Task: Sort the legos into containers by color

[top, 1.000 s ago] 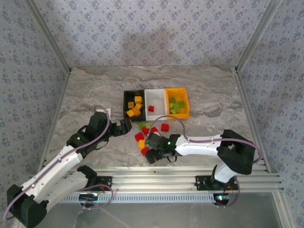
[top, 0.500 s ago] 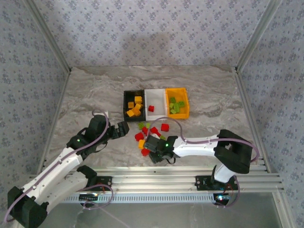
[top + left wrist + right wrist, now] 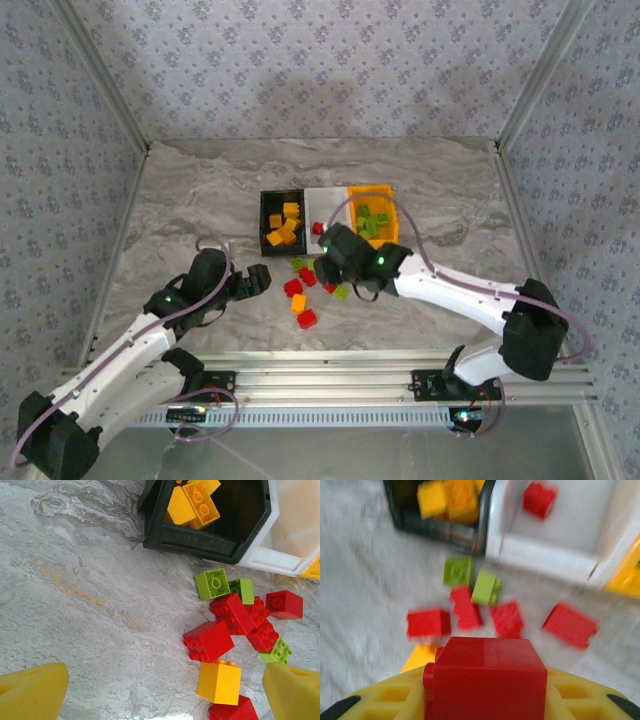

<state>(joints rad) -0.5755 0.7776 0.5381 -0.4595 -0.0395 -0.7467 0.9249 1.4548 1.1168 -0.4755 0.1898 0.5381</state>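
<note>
In the right wrist view my right gripper (image 3: 485, 692) is shut on a red lego (image 3: 485, 677), held above the loose pile and just short of the white bin (image 3: 555, 560). That bin holds one red lego (image 3: 539, 499). From above, the right gripper (image 3: 323, 262) hangs in front of the white bin (image 3: 327, 196) and the orange-yellow bin (image 3: 392, 222). My left gripper (image 3: 256, 278) stands open and low, left of the pile. Its wrist view shows a yellow lego (image 3: 218, 682), red legos (image 3: 209, 640) and green ones (image 3: 212, 583) on the table.
The black bin (image 3: 200, 540) holds several yellow legos and the orange-yellow bin holds several green ones. Loose legos (image 3: 299, 302) lie between the two grippers. A metal rail (image 3: 380, 365) runs along the near edge and patterned walls close in the table.
My right gripper shut on a red lego at the near side of the pile, then rose and moved toward the bins with it. The left gripper edged slightly nearer the pile, still open.
</note>
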